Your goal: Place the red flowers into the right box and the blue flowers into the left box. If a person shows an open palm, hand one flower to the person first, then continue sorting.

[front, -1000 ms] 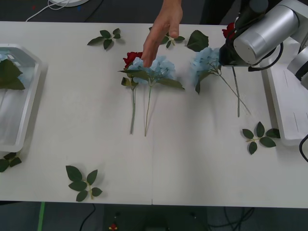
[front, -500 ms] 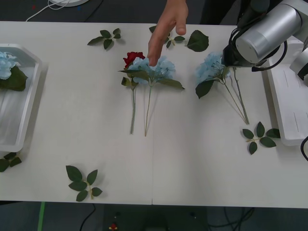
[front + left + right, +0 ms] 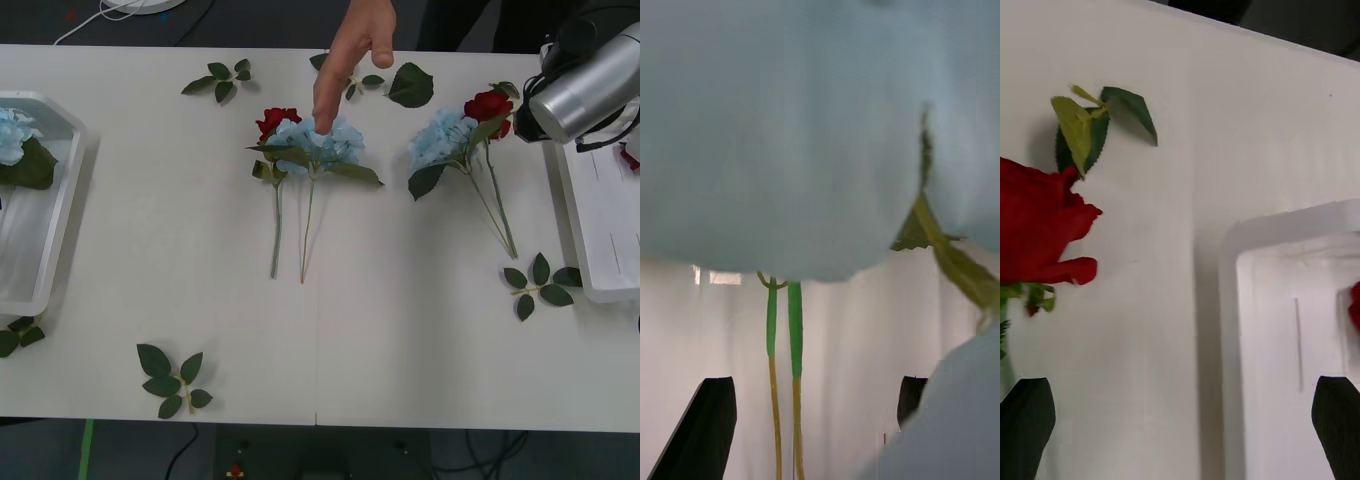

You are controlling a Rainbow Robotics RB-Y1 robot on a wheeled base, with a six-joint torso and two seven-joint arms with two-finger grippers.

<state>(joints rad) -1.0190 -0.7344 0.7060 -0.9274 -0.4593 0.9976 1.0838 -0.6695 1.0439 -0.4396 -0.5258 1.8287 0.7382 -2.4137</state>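
Black fingers of the right pincer (image 3: 1180,420) stand wide apart and hold nothing, one over bare counter (image 3: 400,330), the other over the inside of the right box (image 3: 1232,315). Just beside the pincer lies a red flower (image 3: 1034,225), its head near the box's corner; in the front view this rose (image 3: 488,105) lies touching a blue flower (image 3: 440,138), stems running side by side. A red shape at the box's far edge may be a rose already placed; too little shows to tell.

The left pincer (image 3: 812,420) hangs open over the left box (image 3: 50,270), with pale blue petals (image 3: 790,135) and two green stems close beneath it.

A person's hand (image 3: 350,60) reaches down from the far side, fingertips on the middle blue flower (image 3: 320,140), which lies against another red flower (image 3: 275,120). The palm is not shown open.

Judgement: next is the rose by the right box. Grip low on its stem, clear of the hydrangea's stem and leaves, lest both lift together. Watch the hand before committing.
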